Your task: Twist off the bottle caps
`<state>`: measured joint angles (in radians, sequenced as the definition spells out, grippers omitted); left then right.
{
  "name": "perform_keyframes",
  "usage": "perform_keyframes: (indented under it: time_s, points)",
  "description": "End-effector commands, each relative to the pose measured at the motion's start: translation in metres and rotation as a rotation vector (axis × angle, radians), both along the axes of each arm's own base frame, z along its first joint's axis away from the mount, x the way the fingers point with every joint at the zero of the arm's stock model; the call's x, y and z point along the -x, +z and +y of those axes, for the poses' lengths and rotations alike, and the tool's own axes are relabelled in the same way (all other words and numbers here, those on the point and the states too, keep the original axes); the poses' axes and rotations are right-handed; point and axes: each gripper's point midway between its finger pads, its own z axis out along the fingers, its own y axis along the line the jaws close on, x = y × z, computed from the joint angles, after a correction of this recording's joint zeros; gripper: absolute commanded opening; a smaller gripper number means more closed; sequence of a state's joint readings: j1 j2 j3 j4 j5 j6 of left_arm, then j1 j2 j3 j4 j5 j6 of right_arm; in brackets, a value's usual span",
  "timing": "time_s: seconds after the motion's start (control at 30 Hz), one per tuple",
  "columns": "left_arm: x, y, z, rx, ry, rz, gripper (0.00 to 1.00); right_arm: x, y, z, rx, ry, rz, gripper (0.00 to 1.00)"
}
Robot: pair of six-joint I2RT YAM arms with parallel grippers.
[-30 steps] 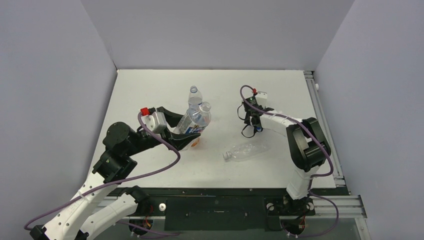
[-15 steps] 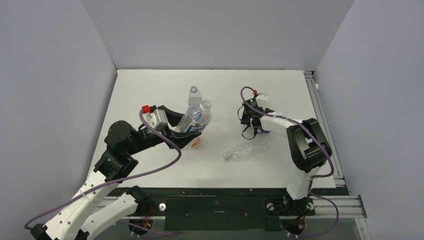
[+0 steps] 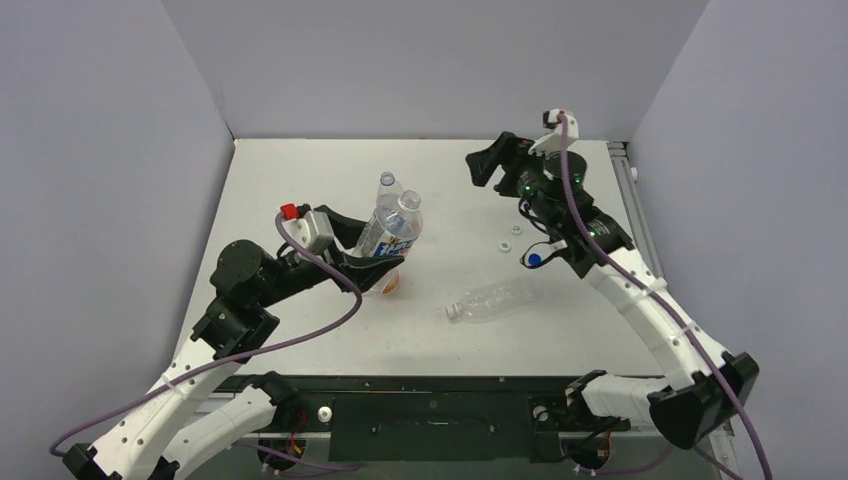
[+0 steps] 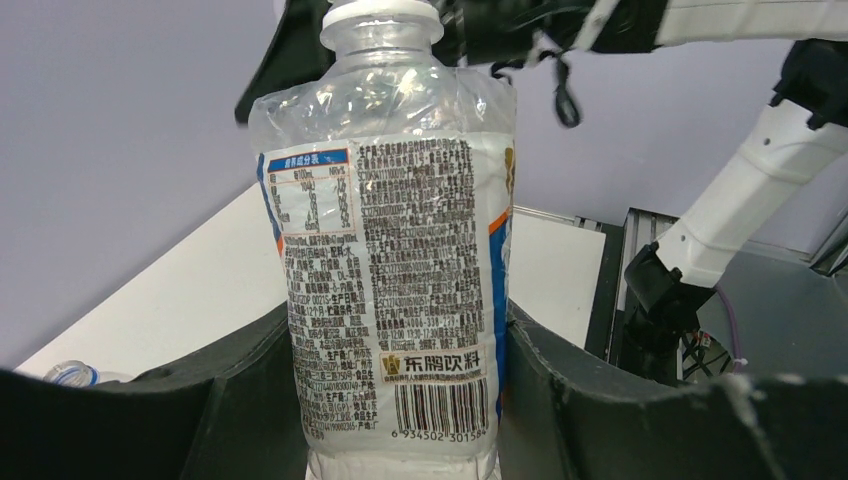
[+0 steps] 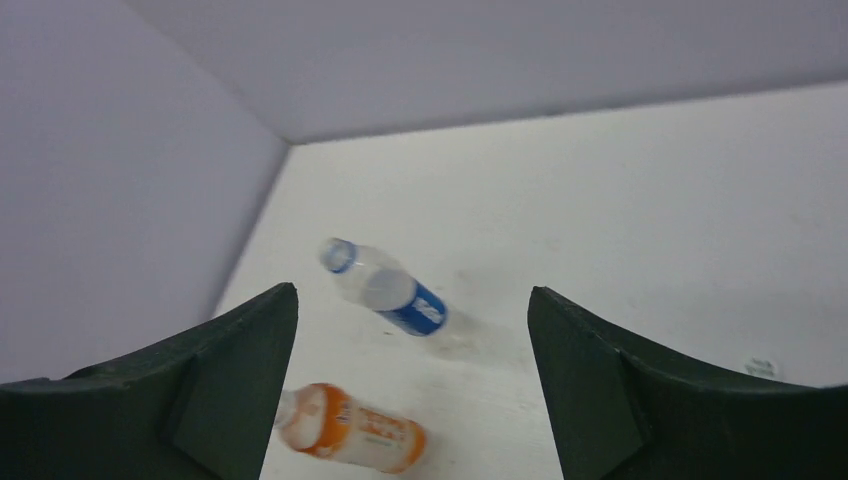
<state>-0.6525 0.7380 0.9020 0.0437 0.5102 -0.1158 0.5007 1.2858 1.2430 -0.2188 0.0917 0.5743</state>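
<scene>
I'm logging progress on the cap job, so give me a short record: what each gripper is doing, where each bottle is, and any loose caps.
left gripper: shut on the blue-white labelled bottle, cap off
right gripper: open, empty, raised
loose caps: blue cap and two pale caps on the table
plain bottle: lying on its side
Pepsi bottle: just behind the held bottle
orange bottle: under the left gripper
</scene>
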Motion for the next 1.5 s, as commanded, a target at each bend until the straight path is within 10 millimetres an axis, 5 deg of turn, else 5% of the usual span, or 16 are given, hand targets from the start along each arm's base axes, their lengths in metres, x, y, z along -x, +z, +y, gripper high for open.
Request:
perform_keyframes:
  time_s: [0.0, 0.17, 0.3, 0.53, 0.97, 1.0, 1.07, 1.1, 1.13, 1.17, 1.47]
  points:
    - [-0.007, 0.018, 0.002, 0.070, 0.032, -0.021, 0.00, 0.061, 0.121, 0.045, -0.204, 0.340, -0.288, 0.81]
    - [-0.010, 0.016, -0.001, 0.067, 0.029, -0.014, 0.00, 0.126, 0.184, 0.083, -0.358, 0.621, -0.427, 0.81]
    - [-0.010, 0.015, -0.002, 0.063, 0.025, -0.013, 0.00, 0.159, 0.192, 0.113, -0.358, 0.749, -0.430, 0.82]
    - [-0.011, 0.015, -0.003, 0.061, 0.021, -0.011, 0.00, 0.170, 0.187, 0.131, -0.335, 0.809, -0.414, 0.77]
    - [-0.011, 0.020, -0.001, 0.075, 0.033, -0.020, 0.00, 0.159, 0.140, 0.148, -0.075, 0.763, -0.296, 0.26]
    - [-0.011, 0.019, 0.000, 0.074, 0.035, -0.017, 0.03, 0.158, 0.137, 0.147, -0.052, 0.760, -0.292, 0.18]
    - [-0.013, 0.016, 0.001, 0.074, 0.052, 0.002, 0.43, 0.153, 0.133, 0.143, -0.020, 0.731, -0.296, 0.03]
    - [-0.014, 0.015, 0.002, 0.074, 0.059, 0.012, 0.83, 0.148, 0.132, 0.139, -0.004, 0.699, -0.299, 0.00]
    - [-0.016, 0.012, 0.003, 0.069, 0.074, 0.026, 0.93, 0.143, 0.129, 0.134, 0.025, 0.680, -0.304, 0.00]
    - [-0.017, 0.011, 0.004, 0.065, 0.083, 0.031, 0.99, 0.135, 0.127, 0.130, 0.052, 0.636, -0.306, 0.00]
    - [-0.022, -0.040, 0.029, -0.151, 0.207, 0.107, 0.97, 0.070, 0.068, 0.086, 0.353, 0.347, -0.279, 0.00]
